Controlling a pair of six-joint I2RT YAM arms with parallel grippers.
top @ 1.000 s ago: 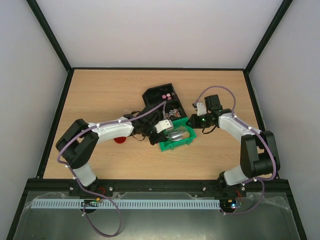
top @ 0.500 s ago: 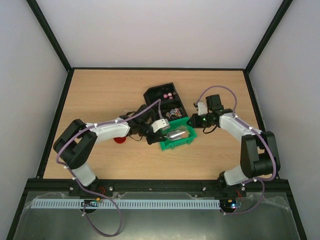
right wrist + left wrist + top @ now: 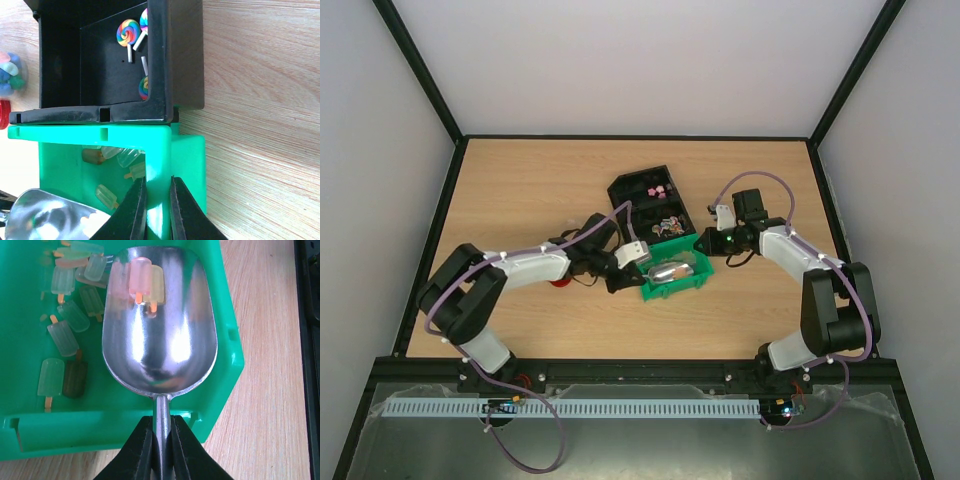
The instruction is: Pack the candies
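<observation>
My left gripper [image 3: 161, 432] is shut on the handle of the silver scoop [image 3: 160, 330], whose bowl lies inside the green bin [image 3: 100, 427]. Two popsicle-shaped candies [image 3: 143, 280], pink and yellow, lie at the scoop's far end. Several pale greenish candies [image 3: 65, 335] lie loose on the bin floor to its left. My right gripper [image 3: 156, 200] is shut on the green bin's end wall [image 3: 157, 150]. In the top view the bin [image 3: 688, 283] sits mid-table between my left gripper [image 3: 636, 272] and right gripper [image 3: 705, 243].
A black divided tray [image 3: 642, 192] touches the green bin's far side and holds lollipop candies [image 3: 127, 31] and pink sweets. A red lid [image 3: 560, 281] lies under my left arm. A clear container of pastel candies [image 3: 7, 70] shows at the right wrist view's left edge.
My left arm has drawn back to the left with the scoop, so the scoop's bowl sits lower and nearer the bin's left end. My right arm has not moved.
</observation>
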